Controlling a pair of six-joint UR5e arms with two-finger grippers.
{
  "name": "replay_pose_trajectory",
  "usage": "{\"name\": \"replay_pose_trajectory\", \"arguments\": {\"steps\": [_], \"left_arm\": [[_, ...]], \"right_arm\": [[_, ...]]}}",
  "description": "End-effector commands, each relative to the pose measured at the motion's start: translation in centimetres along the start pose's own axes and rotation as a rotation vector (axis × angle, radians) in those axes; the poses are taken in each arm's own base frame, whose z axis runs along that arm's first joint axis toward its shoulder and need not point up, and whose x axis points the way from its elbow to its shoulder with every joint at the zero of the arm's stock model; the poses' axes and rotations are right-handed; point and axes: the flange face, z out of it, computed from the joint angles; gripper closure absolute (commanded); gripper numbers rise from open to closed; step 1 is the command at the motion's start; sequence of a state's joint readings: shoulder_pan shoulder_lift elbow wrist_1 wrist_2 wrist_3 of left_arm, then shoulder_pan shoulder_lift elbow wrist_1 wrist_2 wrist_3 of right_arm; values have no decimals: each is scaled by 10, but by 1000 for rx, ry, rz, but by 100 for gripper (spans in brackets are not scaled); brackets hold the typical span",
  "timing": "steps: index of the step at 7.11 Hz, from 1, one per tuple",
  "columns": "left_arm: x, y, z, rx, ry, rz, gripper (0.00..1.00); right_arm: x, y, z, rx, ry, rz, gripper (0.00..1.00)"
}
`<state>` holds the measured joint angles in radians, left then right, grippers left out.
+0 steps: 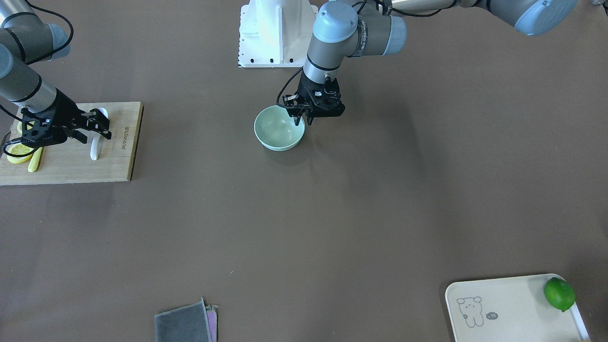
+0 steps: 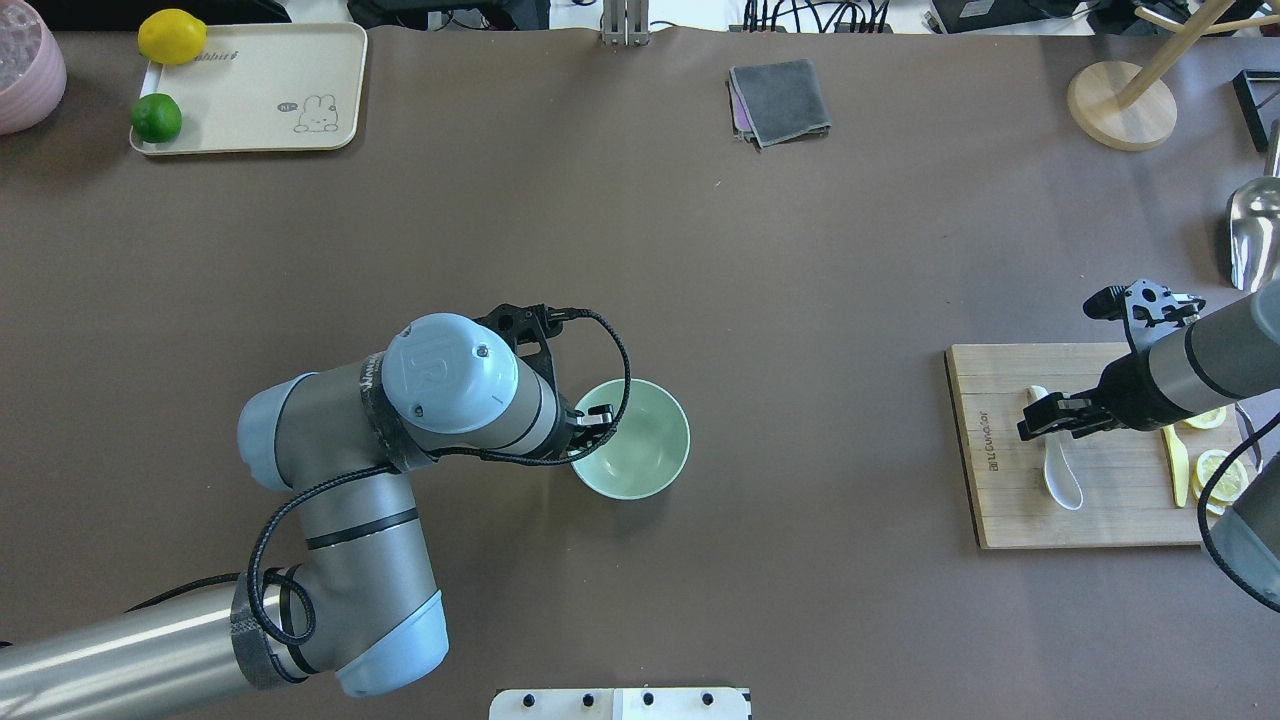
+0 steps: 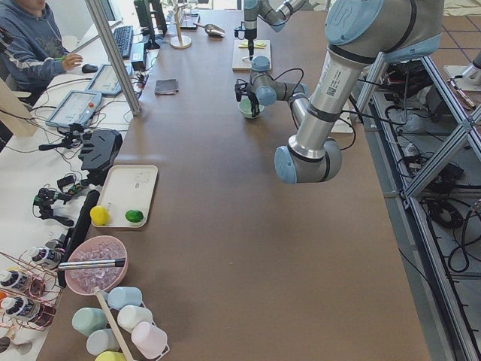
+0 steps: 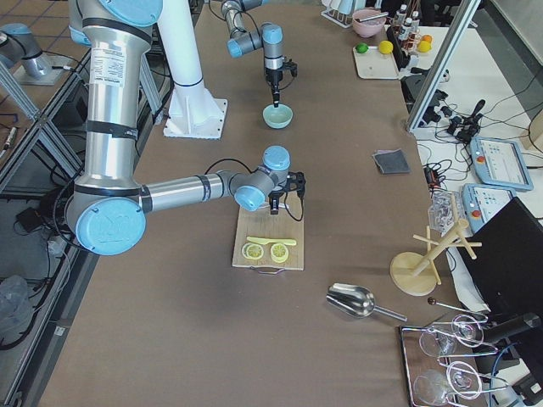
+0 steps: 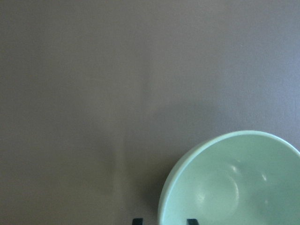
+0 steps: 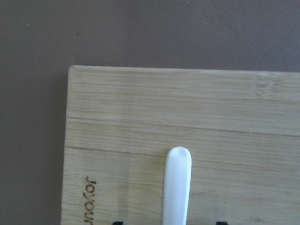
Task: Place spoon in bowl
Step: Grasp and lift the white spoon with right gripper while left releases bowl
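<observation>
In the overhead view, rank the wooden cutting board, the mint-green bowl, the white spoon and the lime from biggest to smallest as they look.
1. wooden cutting board
2. mint-green bowl
3. white spoon and lime: unsure. The spoon is longer but slim and partly hidden; the lime is rounder.

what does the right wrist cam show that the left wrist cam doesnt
Only right wrist: the spoon handle lying on the board, between the right tool's open tips. Only left wrist: the bowl, empty, its rim between the left tool's tips. Both: the brown table and two dark tips at the bottom edge.
</observation>
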<state>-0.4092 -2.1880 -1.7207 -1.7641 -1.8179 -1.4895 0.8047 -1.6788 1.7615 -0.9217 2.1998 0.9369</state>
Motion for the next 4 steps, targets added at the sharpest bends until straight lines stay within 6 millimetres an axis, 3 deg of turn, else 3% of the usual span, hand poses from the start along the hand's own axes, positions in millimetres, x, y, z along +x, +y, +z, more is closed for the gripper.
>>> {"name": "replay_pose_trajectory", "arguments": {"steps": [1,2,3,4], "left_arm": [[-1,-1,-1,2,1,-1,57],[-2,-3,-8,8,11,0,51],[-2,-14,-28,26,38,-2,43],[-23,-24,-51,41,51,0,43]], "right_arm": [[1,2,-3,2,-1,-1,100],[-3,-1,-4,6,-6,-5,100],[-13,0,-14,24,-21,-17,100],[-32,-2,-25,42,-48,-45,100]]}}
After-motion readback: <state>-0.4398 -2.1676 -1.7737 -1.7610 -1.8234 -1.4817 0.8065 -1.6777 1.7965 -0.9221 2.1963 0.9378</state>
